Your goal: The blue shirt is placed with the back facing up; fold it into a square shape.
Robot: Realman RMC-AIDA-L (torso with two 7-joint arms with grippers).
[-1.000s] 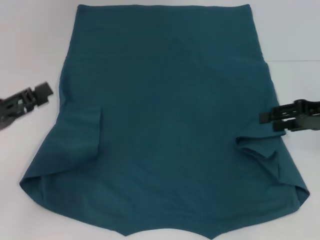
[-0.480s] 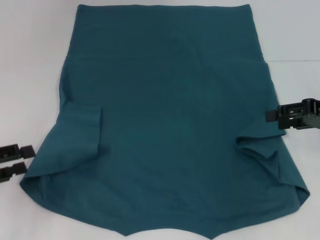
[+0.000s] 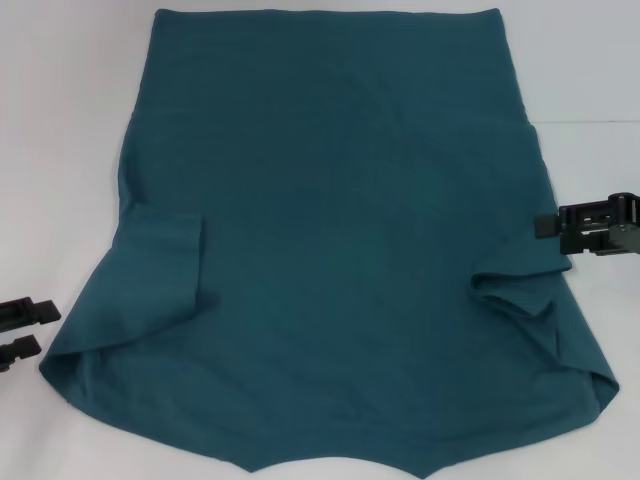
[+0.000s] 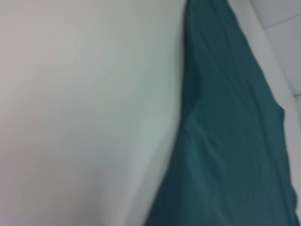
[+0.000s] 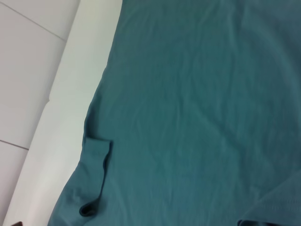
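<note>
The left tool [image 3: 22,330] is seen at the near left corner of the blue shirt [image 3: 340,230], just off the cloth over the bare white counter [image 3: 60,120]; its two fingers are spread apart with nothing between them, a stance judged to suit a coming grasp of that flared edge. One shirt is counted, spread flat in the middle of the counter with its plain back up, which is the lay needed for folding. Two sleeves are counted, both turned in over the body: the left sleeve [image 3: 165,265] lies as a flat flap inside the shirt's left edge, while the right sleeve [image 3: 515,292] is bunched in loose wrinkles inside the right edge, so the square is judged far from made. The right tool [image 3: 548,226] is held at the shirt's right edge, just above the bunched sleeve; it is open, not clenched. Two tools are counted.
</note>
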